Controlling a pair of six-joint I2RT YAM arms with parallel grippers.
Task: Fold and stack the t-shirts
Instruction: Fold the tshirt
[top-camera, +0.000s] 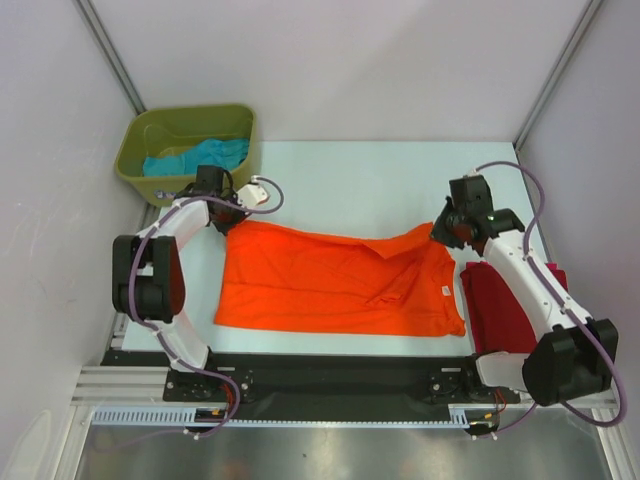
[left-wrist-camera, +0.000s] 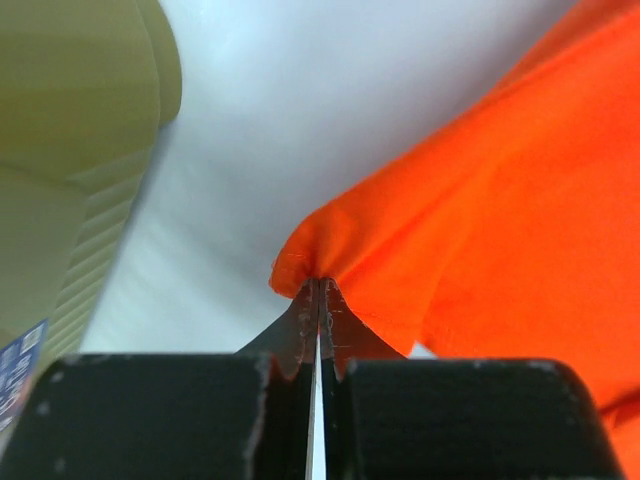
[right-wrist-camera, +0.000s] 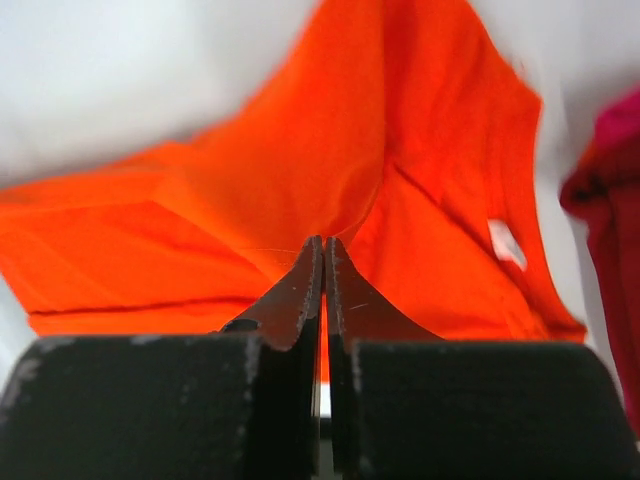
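Left hand (left-wrist-camera: 318, 288): closed tight on the far-left corner of the orange shirt (top-camera: 340, 285), a small pinch of hem bunched at the tips. Right hand (right-wrist-camera: 323, 248): closed as well, apparently on the far-right corner, with the cloth there raised off the surface (top-camera: 350, 170) in a ridge. Rest of the shirt flat across the middle, white label (top-camera: 443, 290) near the right end. Red shirt (top-camera: 500, 305) flat beside it under the right arm; teal shirt (top-camera: 195, 158) crumpled in the bin (top-camera: 135, 165).

Judged step: first fold, far edge to near edge. Advised: raise both corners together, keep the edge taut, carry it low and level, lay edge on edge before release. Thin, limp, matte knit, quick to crease and sag. Left pinch shallow — risk of slip. Bin of hard ribbed plastic, just beside the left hand.
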